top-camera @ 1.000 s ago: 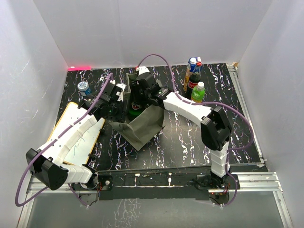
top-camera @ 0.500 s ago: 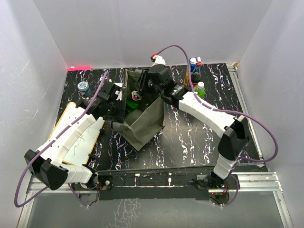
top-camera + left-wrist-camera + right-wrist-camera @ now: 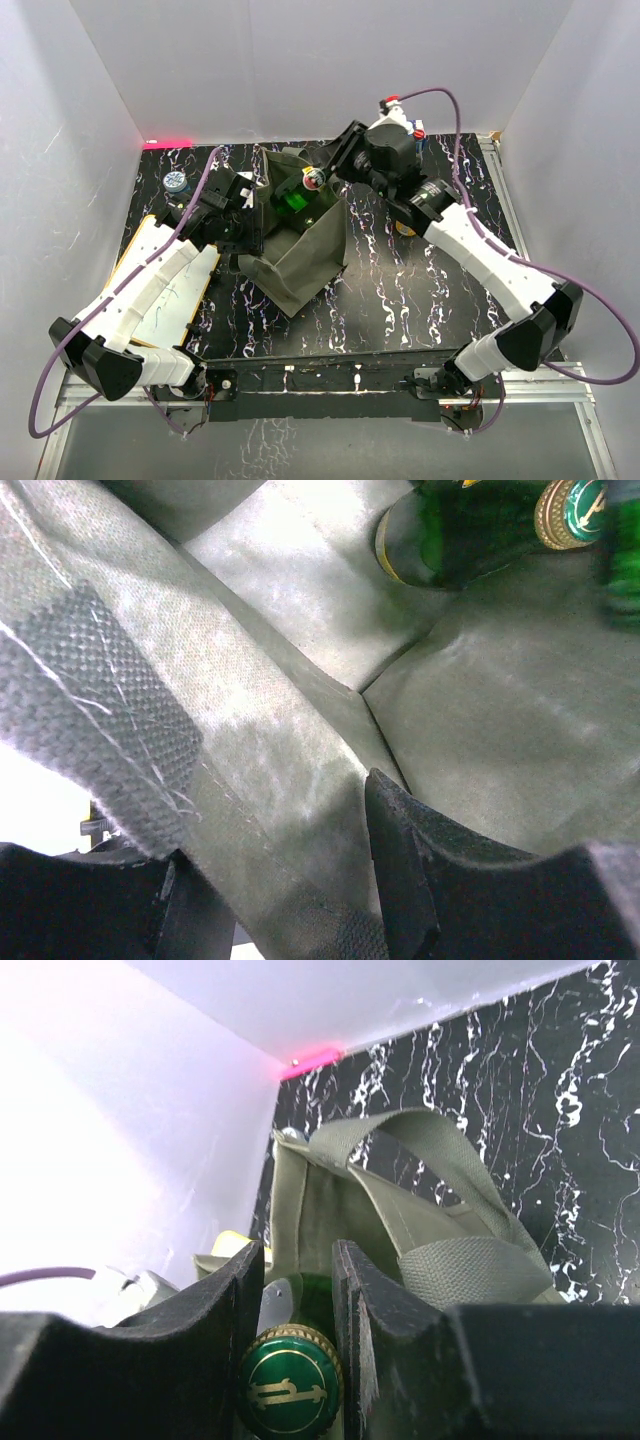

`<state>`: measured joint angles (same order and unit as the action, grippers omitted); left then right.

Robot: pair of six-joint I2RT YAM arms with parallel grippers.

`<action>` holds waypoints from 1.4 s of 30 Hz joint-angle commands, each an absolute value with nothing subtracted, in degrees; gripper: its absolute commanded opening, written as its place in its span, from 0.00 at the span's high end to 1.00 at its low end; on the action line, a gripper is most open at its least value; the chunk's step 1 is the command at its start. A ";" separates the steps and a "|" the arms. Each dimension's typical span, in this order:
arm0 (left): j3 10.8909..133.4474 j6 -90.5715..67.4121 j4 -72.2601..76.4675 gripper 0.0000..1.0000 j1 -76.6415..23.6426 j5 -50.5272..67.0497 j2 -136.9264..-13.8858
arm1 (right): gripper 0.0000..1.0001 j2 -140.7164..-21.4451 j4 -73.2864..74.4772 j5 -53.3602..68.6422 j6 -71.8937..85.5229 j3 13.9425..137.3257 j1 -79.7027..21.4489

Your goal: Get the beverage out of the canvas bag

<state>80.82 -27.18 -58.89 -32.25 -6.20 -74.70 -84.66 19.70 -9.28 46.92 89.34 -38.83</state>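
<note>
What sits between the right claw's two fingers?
The neck of a green glass bottle with gold-rimmed cap, over the olive-grey canvas bag; right wrist view.

**Bright overhead, murky at the left wrist**

The top view is evenly lit and sharp, with a red glow [image 3: 168, 143] in the far left corner. On the right wrist, the wall [image 3: 100, 1160] blows out pinkish white and the near fingers [image 3: 395, 1335] go soft. The left wrist view is dim inside the canvas bag [image 3: 300, 610], the green bottle [image 3: 450, 540] smeared.
</note>
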 commanded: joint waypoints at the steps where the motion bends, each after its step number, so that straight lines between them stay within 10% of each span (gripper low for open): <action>1: 82.45 -27.72 -61.19 0.53 -32.52 -7.18 -72.81 | 0.92 -78.23 10.82 -8.83 54.81 93.24 -35.91; 22: 82.99 -25.31 -63.80 0.54 -32.53 -8.07 -74.04 | 0.92 -59.15 32.41 -16.36 57.93 96.97 -32.70; 42: 83.34 -26.28 -64.00 0.54 -32.53 -8.77 -73.39 | 0.92 -47.92 32.41 -21.23 46.43 60.55 -32.78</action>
<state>81.82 -26.22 -62.02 -32.38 -8.08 -74.67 -49.93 46.13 -20.03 48.27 61.84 -32.84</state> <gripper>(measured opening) 0.465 0.338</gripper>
